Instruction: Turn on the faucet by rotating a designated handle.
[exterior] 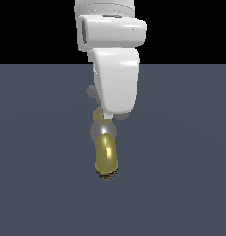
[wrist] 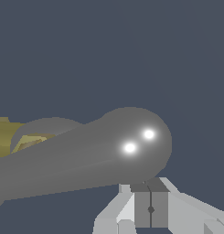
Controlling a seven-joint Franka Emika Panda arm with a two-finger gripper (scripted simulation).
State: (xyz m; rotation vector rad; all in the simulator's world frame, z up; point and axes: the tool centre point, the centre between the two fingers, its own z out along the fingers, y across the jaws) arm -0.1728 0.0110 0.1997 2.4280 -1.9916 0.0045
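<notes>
The faucet stands on the grey floor, its brass-gold curved spout pointing toward the exterior camera below a silver collar. My white arm hangs over it and hides most of the handle; only one round silver end shows at the exterior view's left of the arm. In the wrist view one tapered, round-ended arm of the handle fills the middle, with a bit of brass stem behind it. My gripper is shut, fingertips together and empty, right beside the handle arm's round end. I cannot tell if they touch.
A flat dark grey floor spreads around the faucet. The arm's white wrist link stands right over the faucet.
</notes>
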